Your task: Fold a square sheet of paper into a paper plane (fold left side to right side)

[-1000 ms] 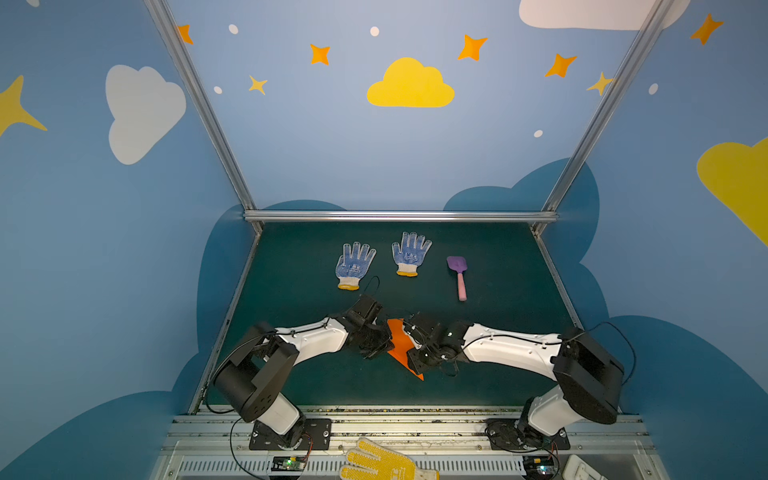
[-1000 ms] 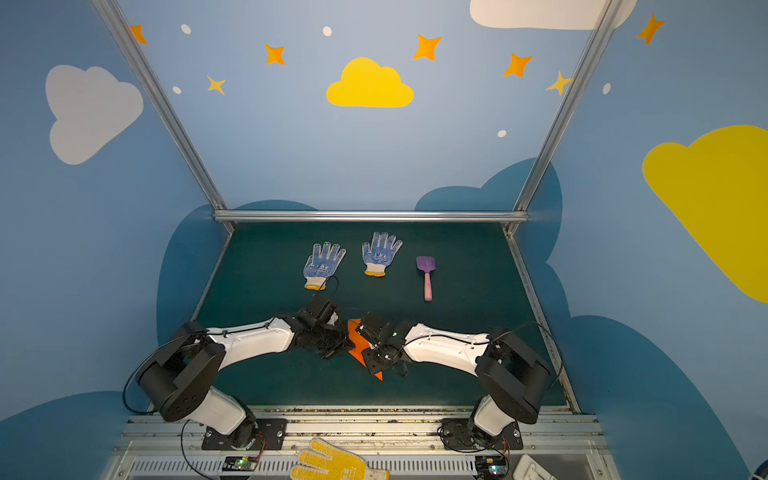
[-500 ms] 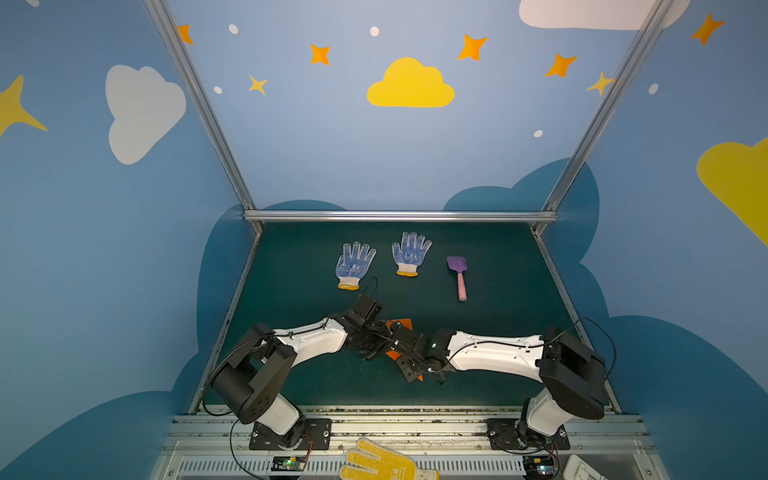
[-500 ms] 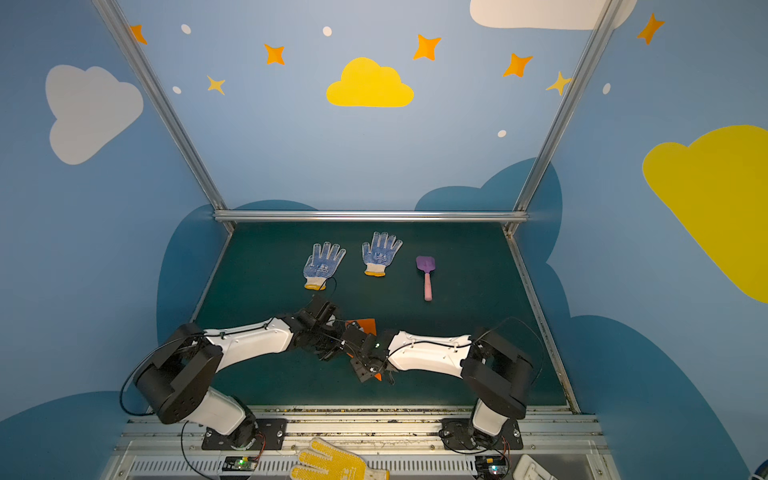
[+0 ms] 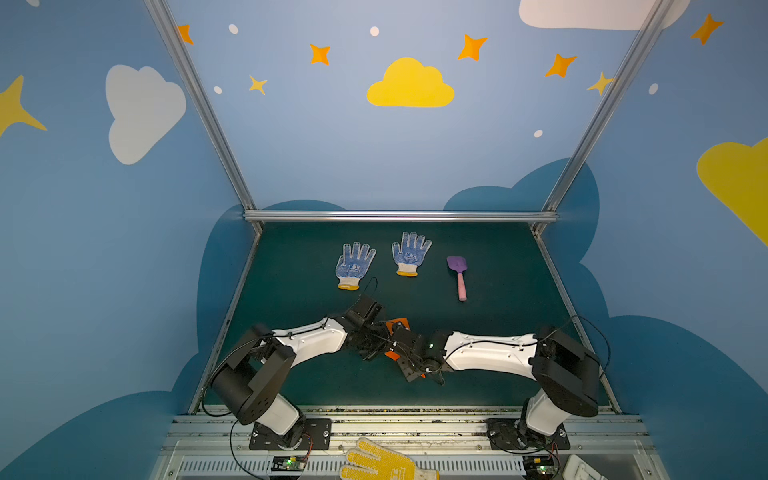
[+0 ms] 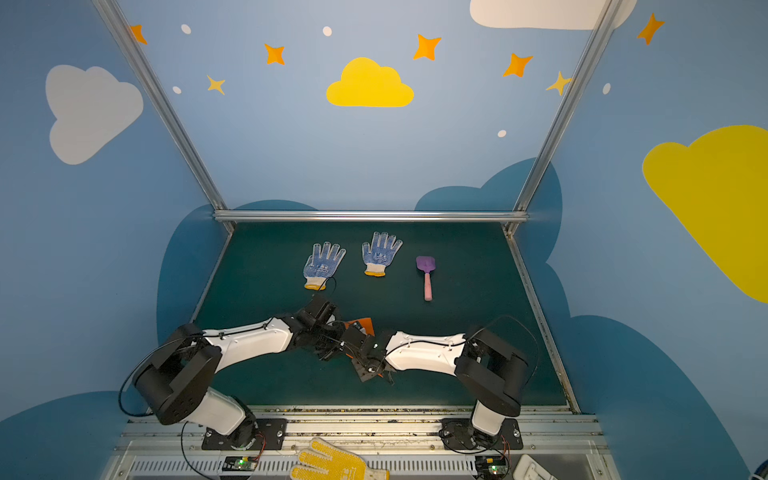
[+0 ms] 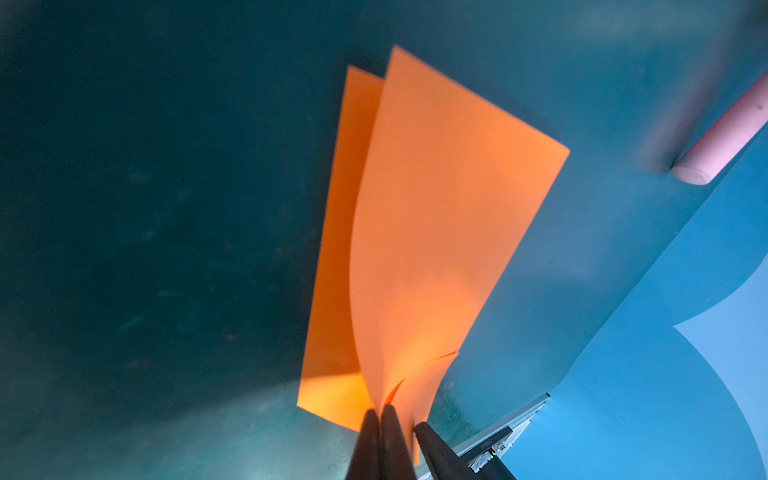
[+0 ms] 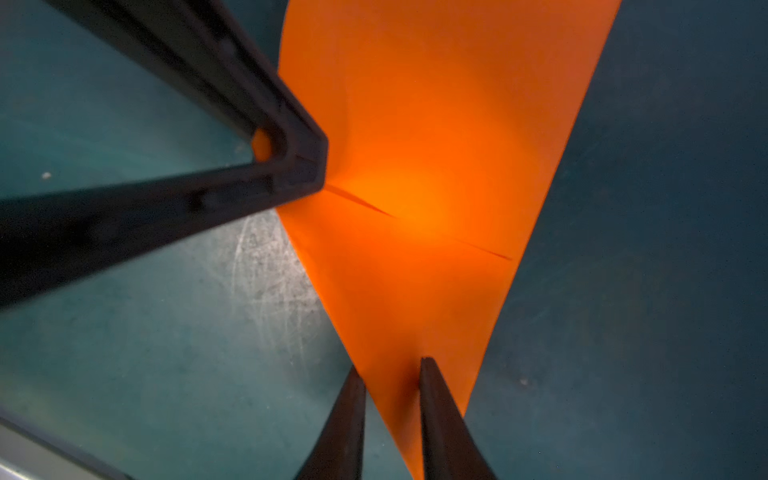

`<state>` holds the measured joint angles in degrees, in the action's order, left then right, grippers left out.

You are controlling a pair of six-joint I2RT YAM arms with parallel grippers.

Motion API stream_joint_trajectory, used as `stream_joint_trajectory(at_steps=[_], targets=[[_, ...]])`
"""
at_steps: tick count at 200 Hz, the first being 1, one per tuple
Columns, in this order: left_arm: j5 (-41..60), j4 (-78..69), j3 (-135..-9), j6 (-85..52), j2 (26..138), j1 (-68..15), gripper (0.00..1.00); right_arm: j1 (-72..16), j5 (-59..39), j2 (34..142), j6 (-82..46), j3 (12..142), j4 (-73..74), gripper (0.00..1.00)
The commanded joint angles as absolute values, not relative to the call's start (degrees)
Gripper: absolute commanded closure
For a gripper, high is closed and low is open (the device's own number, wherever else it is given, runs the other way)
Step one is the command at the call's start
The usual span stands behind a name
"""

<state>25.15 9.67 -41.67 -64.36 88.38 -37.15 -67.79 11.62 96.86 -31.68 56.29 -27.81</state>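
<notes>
Your paper [image 5: 398,323] is up off the worktop [image 5: 291,299], near the middle of its front edge, hanging btwn the two arms. In both top views only scraps of the paper [image 6: 362,324] show past the wrists.

Left end effector [image 7: 380,411]: jaws pressed together, pinching the paper [image 7: 436,208] at one edge. From there two layers fan out, the top one bowed and the lower one flatter, so the fold is loose, not creased. That pinch looks like your anchor: it holds the layers stacked at one spot so the other arm can work.

Right end effector [image 8: 390,365]: jaws stand a little apart, astride the paper's narrow end [image 8: 436,137]. One finger [image 8: 442,415] lies on the orange face, the other at its edge. No clamp that I can see. The left end effector [image 8: 313,174] grips the same sheet near by, so both hold points sit close, prob. to stop the thin sheet flopping.

Judgement: you're mid-fold, plane far from done. Next move needs the right jaws firm on the paper before anything is pulled. W/ only one pinch the sheet can swing or the layers slip out of line.

Gloves [image 5: 355,266] and shovel [image 5: 459,276] lie toward the back edge, well apart from the work, so no snag there.
</notes>
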Motion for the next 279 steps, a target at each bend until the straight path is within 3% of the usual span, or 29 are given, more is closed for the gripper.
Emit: stream_joint_trajectory(at_steps=[1, 30, 110, 124, 145, 176, 232, 279], targets=[[24.6, 11.3, -43.1, -64.3, 87.1, -37.2, 0.96, -68.1, 13.0, 97.5, -32.3, 55.5, -28.3, 0.78], [24.6, 11.9, -43.4, -63.9, 87.0, -37.3, 0.96, -68.0, 14.1, 97.3, -32.4, 55.0, -28.5, 0.72], [24.3, 12.6, -43.7, -63.7, 86.5, -37.2, 0.96, -68.1, 13.6, 97.7, -32.4, 54.8, -28.0, 0.85], [24.4, 12.6, -43.7, -63.7, 86.5, -37.3, 0.96, -68.0, 13.2, 97.9, -32.3, 54.9, -28.1, 0.82], [23.7, 13.1, -43.9, -63.5, 86.3, -37.3, 0.96, -68.1, 12.9, 97.7, -32.3, 55.5, -28.6, 0.69], [22.9, 14.6, -44.3, -62.7, 86.2, -37.4, 0.96, -68.1, 13.4, 97.0, -32.3, 56.7, -29.3, 0.67], [22.5, 14.9, -44.5, -62.4, 86.5, -37.6, 0.96, -68.0, 13.7, 97.2, -32.1, 57.9, -29.8, 0.74], [22.4, 14.9, -44.4, -62.4, 86.5, -37.7, 0.96, -68.0, 13.1, 98.2, -32.5, 57.6, -29.6, 0.93]])
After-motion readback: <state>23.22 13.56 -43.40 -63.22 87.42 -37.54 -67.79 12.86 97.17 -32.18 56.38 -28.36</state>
